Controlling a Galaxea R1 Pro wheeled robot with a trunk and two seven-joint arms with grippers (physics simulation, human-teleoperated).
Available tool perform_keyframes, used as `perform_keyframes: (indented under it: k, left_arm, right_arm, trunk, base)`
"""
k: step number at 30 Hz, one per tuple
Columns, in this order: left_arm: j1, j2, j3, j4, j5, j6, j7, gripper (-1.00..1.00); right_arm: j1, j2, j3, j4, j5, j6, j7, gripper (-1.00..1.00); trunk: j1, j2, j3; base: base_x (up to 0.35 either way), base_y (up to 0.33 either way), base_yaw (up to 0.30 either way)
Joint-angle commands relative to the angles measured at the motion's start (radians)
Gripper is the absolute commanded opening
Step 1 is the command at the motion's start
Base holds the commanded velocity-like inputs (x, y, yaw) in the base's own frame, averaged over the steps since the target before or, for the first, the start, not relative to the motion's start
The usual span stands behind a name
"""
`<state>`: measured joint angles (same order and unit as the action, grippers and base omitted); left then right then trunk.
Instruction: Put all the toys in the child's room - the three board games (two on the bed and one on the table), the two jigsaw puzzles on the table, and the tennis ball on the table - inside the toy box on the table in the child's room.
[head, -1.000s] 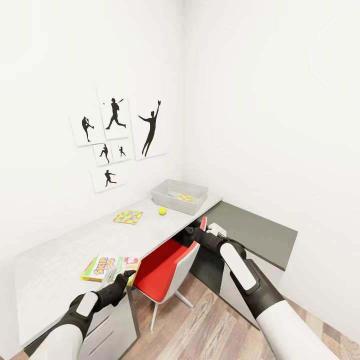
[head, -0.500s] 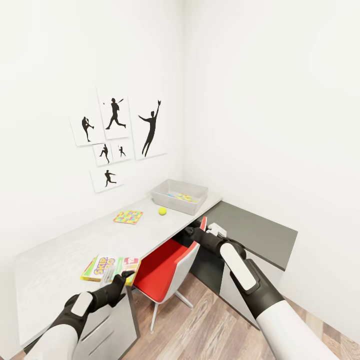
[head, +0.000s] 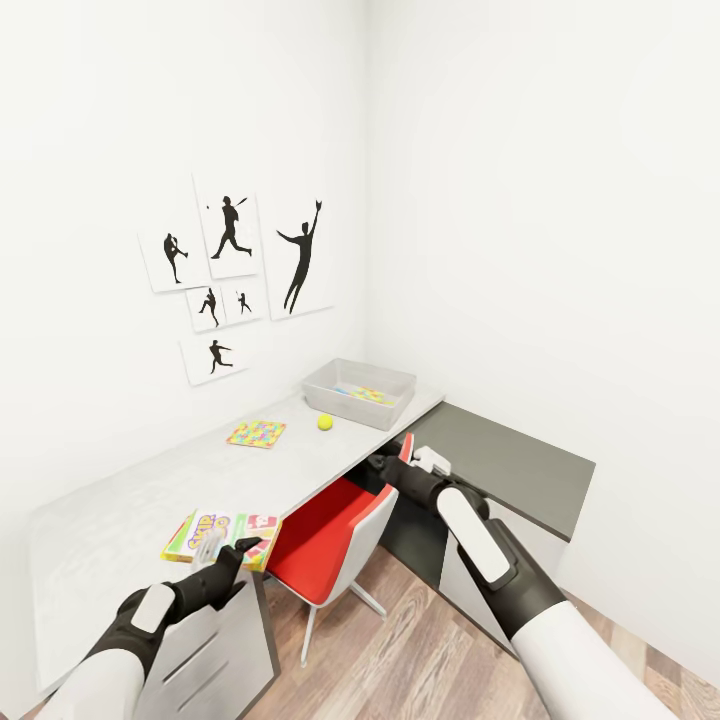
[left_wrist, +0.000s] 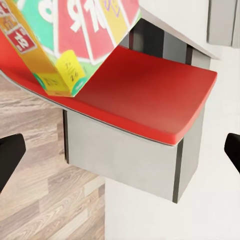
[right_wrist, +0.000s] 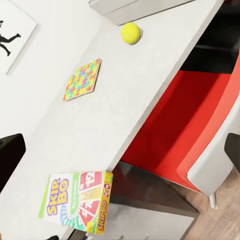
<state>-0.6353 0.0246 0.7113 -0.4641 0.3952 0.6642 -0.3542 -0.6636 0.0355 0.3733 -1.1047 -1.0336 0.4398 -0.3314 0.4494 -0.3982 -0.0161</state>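
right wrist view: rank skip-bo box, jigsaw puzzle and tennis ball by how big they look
1. Skip-Bo box, largest, though it lies nearest the camera.
2. Jigsaw puzzle, clearly smaller.
3. Tennis ball, smallest and farthest.

Legible markings: one printed game box

Skip-Bo box (right_wrist: 77, 200) on the table (right_wrist: 95, 120): "SKIP-BO" in purple letters across the lid, repeated on the yellow side panel; card faces numbered "12" on the lid. In the left wrist view, the lid (left_wrist: 65, 35) shows large "9" and "10" on red cards; smaller side print unreadable.
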Motion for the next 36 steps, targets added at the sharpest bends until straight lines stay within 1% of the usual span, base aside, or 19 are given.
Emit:
perform_keyframes:
  k: [1, 17, 22, 27, 36]
  left_arm:
    - [-0.001, 0.000, 0.007, 0.000, 0.001, 0.008, -0.002, 1.00]
    - [0.000, 0.004, 0.008, 0.000, 0.003, -0.001, -0.003, 1.00]
    - [0.000, 0.007, 0.008, -0.001, 0.026, -0.001, -0.003, 1.00]
    - [0.000, 0.019, 0.008, -0.001, 0.055, -0.001, -0.003, 1.00]
    - [0.000, 0.026, 0.008, -0.001, 0.068, 0.000, -0.004, 1.00]
  right_arm:
    - [-0.001, 0.000, 0.003, -0.001, -0.010, -0.001, -0.009, 1.00]
    - [-0.001, 0.000, 0.013, -0.001, -0.010, -0.009, -0.009, 1.00]
    - [-0.001, 0.000, 0.013, -0.001, -0.010, -0.009, -0.009, 1.00]
    - [-0.001, 0.000, 0.013, -0.001, -0.010, -0.009, -0.009, 1.00]
    - [-0.001, 0.000, 0.014, -0.001, -0.010, -0.009, -0.009, 1.00]
  trunk:
    - [0.001, -0.002, -0.002]
    - [0.001, -0.002, -0.002]
    - [0.001, -0.002, -0.002]
    - [0.001, -0.002, -0.002]
    - [0.001, -0.002, -0.002]
  base:
    - [0.000, 0.000, 0.000]
    - [0.000, 0.000, 0.000]
    - [0.000, 0.000, 0.000]
    - [0.000, 0.000, 0.000]
    - [0.000, 0.000, 0.000]
